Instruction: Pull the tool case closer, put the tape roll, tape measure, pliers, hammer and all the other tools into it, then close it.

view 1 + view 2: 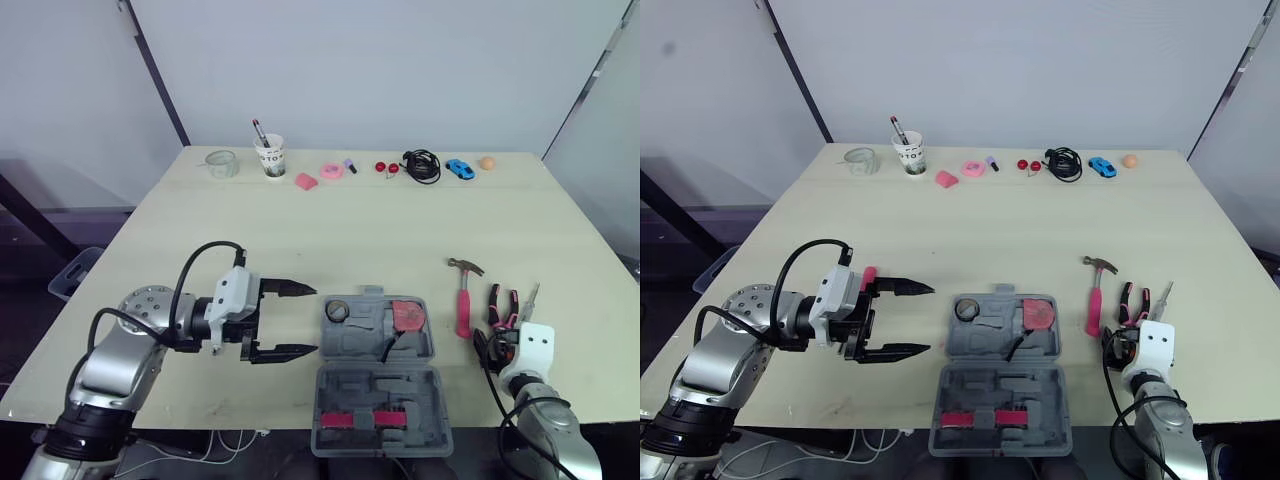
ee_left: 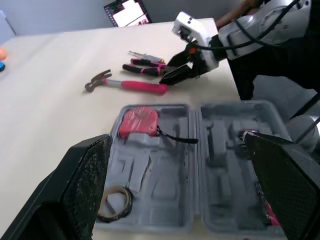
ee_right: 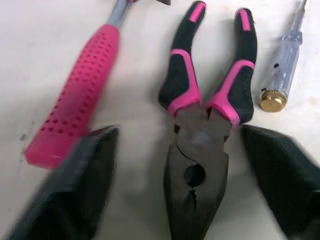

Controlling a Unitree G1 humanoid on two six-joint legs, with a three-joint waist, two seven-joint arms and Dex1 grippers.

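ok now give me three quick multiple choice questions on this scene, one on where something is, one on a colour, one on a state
1. Where is the tape measure?
A) on the floor
B) inside the tool case
C) on a chair

2. What colour is the handle of the hammer?
A) pink
B) blue
C) yellow

3. The tool case is
A) shut and latched
B) upside down
C) lying open

Answers:
1 B, it sits in a moulded slot in the case's far half.
2 A, the grip is pink from the metal neck down to its end.
3 C, both halves lie flat with their insides facing up.
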